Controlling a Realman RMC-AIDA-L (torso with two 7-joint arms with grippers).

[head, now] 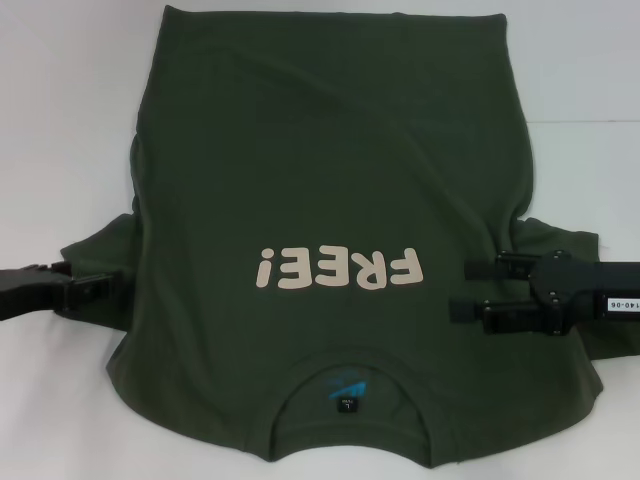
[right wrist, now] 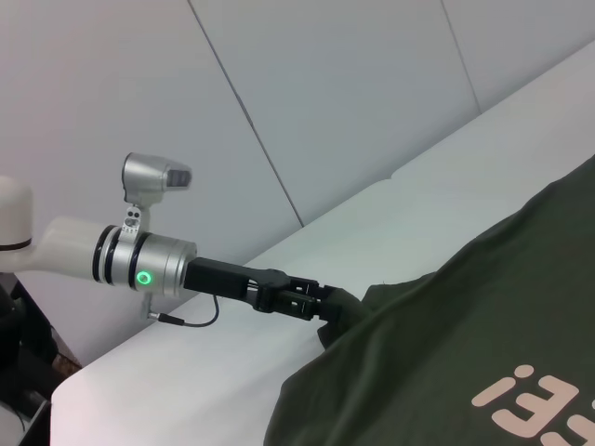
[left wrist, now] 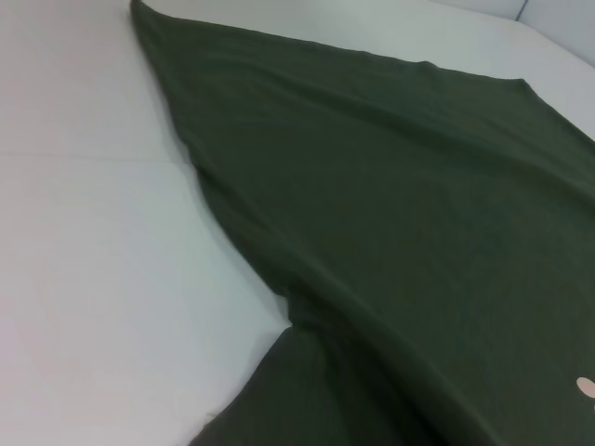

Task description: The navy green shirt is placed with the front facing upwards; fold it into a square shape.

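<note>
One navy green shirt (head: 330, 200) lies spread front-up on the white counter (head: 60, 120), and it is the only garment out there. Its collar sits at the near edge, closest to the robot, with one blue neck label (head: 347, 388) showing inside the neckline. The cream "FREE!" lettering (head: 338, 268) runs across the chest just beyond the collar, reading upside down from the head camera. The hem lies at the far end, away from the collar.

Two grippers are in play. The left gripper (head: 100, 285) is at the shirt's left sleeve (head: 105, 245), and from the right wrist camera its fingers look clamped together on the sleeve's cloth (right wrist: 339, 305). The right gripper (head: 480, 288) hovers over the right side of the chest, just beside the lettering, its two black fingers (head: 500, 264) parted with only shirt fabric showing between them. The right sleeve (head: 575, 250) spreads out beneath that arm.
</note>
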